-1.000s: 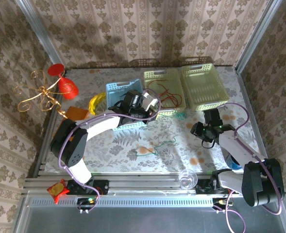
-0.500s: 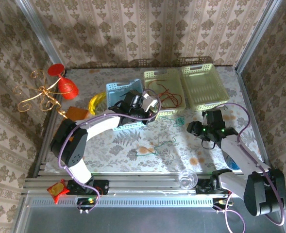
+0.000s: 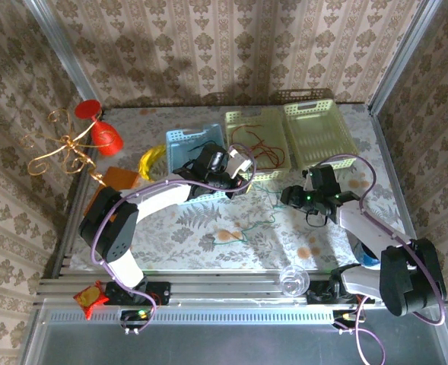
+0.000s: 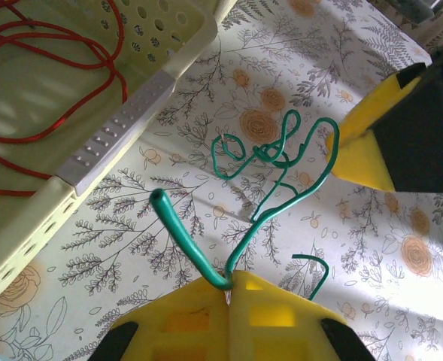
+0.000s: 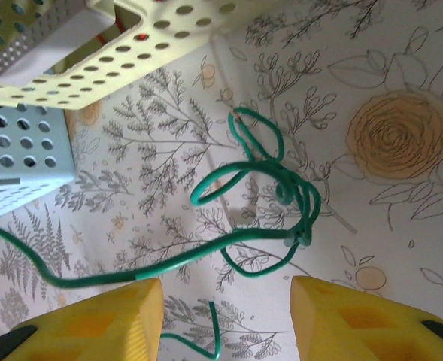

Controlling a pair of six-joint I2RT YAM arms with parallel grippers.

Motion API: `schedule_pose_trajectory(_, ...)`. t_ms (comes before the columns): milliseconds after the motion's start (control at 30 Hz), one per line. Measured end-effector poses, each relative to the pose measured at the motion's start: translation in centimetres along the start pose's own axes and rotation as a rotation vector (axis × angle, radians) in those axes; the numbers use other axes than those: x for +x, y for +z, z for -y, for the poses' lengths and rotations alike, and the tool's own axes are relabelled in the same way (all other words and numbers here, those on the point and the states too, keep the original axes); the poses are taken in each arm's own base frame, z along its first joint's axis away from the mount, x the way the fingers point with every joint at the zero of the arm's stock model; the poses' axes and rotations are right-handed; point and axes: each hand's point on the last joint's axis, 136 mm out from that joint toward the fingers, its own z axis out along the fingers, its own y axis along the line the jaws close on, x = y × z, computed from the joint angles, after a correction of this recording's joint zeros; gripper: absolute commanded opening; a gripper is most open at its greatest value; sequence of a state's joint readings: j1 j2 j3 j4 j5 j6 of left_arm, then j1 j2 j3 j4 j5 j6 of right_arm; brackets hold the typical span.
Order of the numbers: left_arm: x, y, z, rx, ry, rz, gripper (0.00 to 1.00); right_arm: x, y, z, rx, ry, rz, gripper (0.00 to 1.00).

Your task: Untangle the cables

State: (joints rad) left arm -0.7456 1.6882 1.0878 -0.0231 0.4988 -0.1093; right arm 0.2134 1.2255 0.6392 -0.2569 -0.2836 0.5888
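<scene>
At the far left of the floral table (image 3: 208, 236) stands the curly gold wire stand (image 3: 60, 148), which has no part in the job. Next comes the blue basket (image 3: 179, 137), with a dark strand lying inside it that looks like the black cable (image 3: 199, 140). Just right of that basket is the left gripper (image 3: 239, 166). In its wrist view the yellow fingers are pressed together on the green cable (image 4: 177, 233), pinching it close to its thicker end, while the rest runs away over the table into a small knot of loops. Beyond it, the middle pale yellow-green basket (image 3: 239, 118) holds the red cable (image 3: 260, 144) in loose coils, apart from the others.

Further right, the right gripper (image 3: 288, 196) hangs low over the table, just in front of that basket. Its own camera shows the fingers (image 5: 108, 316) partly open, with the green coil ahead of the gap and nothing between them. The right-hand pale basket (image 3: 338, 156) has no cable in it that I can make out.

By my reading, two cables are sorted and the green one is the last. Its knot needs pulling open, and it then needs a basket of its own.
</scene>
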Motion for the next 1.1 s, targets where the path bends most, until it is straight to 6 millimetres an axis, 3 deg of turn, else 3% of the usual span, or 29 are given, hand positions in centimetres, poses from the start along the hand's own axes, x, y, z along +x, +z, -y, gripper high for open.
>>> schedule_pose_trajectory(167, -0.1, 0.0, 0.4, 0.025, 0.0, -0.001, 0.0, -0.9, 0.4, 0.2, 0.023, 0.013, 0.021, 0.44)
schedule_pose_trajectory(700, 0.0, -0.2, 1.2, 0.065, -0.011, -0.022, 0.0, -0.6, 0.5, 0.2, 0.024, -0.006, 0.002, 0.5)
schedule_pose_trajectory(933, -0.4, -0.3, 1.3, 0.065, -0.007, -0.016, 0.0, 1.6, 3.1, 2.1, 0.101, 0.015, -0.111, 0.5)
schedule_pose_trajectory(1100, -0.4, -0.3, 1.3, 0.066, -0.007, -0.015, 0.0, 1.6, 4.4, 2.8, 0.152, 0.022, -0.142, 0.49)
